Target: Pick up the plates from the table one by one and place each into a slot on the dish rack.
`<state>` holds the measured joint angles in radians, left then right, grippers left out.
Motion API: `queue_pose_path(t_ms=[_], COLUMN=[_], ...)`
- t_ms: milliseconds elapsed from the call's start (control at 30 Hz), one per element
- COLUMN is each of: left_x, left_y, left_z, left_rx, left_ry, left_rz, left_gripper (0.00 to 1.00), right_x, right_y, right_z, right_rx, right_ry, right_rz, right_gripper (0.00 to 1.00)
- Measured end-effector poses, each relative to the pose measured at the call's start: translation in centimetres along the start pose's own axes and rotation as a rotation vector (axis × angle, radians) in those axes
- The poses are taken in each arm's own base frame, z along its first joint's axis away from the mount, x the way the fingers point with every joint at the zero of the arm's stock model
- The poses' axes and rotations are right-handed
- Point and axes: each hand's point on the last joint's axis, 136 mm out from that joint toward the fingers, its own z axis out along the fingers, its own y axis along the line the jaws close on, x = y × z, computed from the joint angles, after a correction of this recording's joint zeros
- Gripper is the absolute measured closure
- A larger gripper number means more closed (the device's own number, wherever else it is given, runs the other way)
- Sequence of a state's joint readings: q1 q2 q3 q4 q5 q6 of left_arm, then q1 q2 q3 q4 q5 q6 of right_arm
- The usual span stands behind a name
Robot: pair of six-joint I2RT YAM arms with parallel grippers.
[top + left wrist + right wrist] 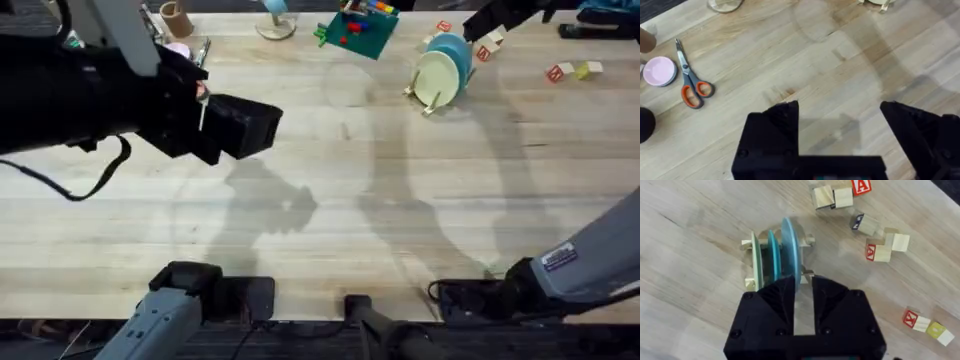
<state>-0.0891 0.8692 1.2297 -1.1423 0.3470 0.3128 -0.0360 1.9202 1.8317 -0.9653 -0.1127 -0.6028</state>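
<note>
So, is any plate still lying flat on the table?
No: the plates stand upright in the dish rack, on the bare wooden table.

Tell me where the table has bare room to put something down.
The widest bare patch of table lies between the dish rack and the arm bases. It is crowded along the far edge: green board, scissors, pink dish and letter blocks.
</note>
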Motion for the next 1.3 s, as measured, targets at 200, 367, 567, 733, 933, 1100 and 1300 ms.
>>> queue_pose_path(t_ms=[200, 367, 567, 733, 933, 1100, 1300], left_x=[0.0, 0.0, 0.0, 0.0, 0.0, 0.0, 0.2], left_y=[0.0, 0.0, 0.0, 0.0, 0.0, 0.0, -0.1], left_z=[0.0, 0.0, 0.0, 0.0, 0.0, 0.0, 0.0], left_rx=[0.0, 0.0, 0.0, 0.0, 0.0, 0.0, 0.002], left_ry=[0.0, 0.0, 0.0, 0.0, 0.0, 0.0, 0.007], left_rz=[0.0, 0.0, 0.0, 0.0, 0.0, 0.0, -0.003], left_gripper=[0.006, 0.006, 0.006, 0.006, 0.006, 0.006, 0.006], right_x=[0.0, 0.0, 0.4, 2.0, 2.3, 1.8, 2.5], right_y=[0.0, 0.2, 1.4, 3.2, 5.8, 8.9, 12.0], right_z=[0.0, -1.3, -6.2, -9.5, -13.0, -16.2, -17.2], right_rx=[0.0, 0.005, 0.026, 0.003, -0.042, -0.057, -0.081], right_ry=[0.0, -0.007, -0.039, -0.019, -0.071, -0.138, -0.172], right_rz=[0.009, 0.018, 0.025, 0.043, 0.034, -0.024, -0.057], right_gripper=[0.753, 0.69, 0.517, 0.099, 0.007, 0.006, 0.006])
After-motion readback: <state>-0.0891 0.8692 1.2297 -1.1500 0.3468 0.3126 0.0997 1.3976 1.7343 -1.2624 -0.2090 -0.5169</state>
